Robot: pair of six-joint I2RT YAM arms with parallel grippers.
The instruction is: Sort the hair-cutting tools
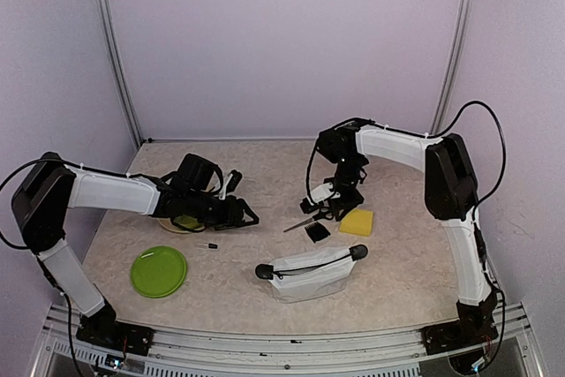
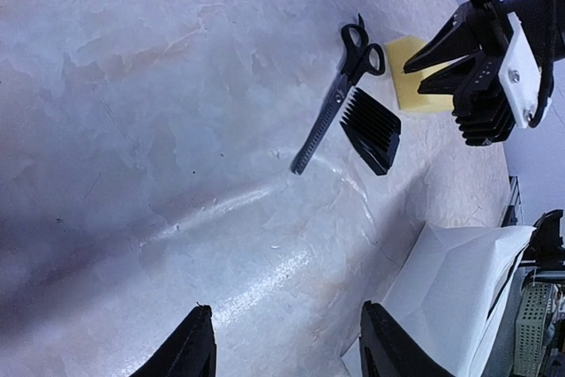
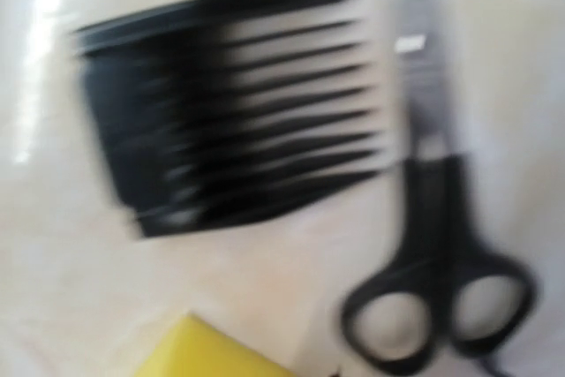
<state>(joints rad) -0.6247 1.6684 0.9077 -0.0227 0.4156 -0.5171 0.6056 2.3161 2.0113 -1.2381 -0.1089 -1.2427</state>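
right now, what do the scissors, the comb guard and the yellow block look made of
Scissors: grey blade with a metallic sheen, likely steel; matte black handles, probably plastic. Comb guard: matte black moulded teeth, likely plastic. Yellow block: dull, soft-looking, maybe sponge or foam.

Left arm [image 1: 106, 190] stretches low and level toward the middle, and the left gripper [image 2: 287, 346] is spread wide with nothing between its fingers. Right arm [image 1: 397, 147] arches up, folds inward, wrist tipped down. The right gripper [image 2: 413, 79] hangs with its jaws narrowly parted, gripping nothing.
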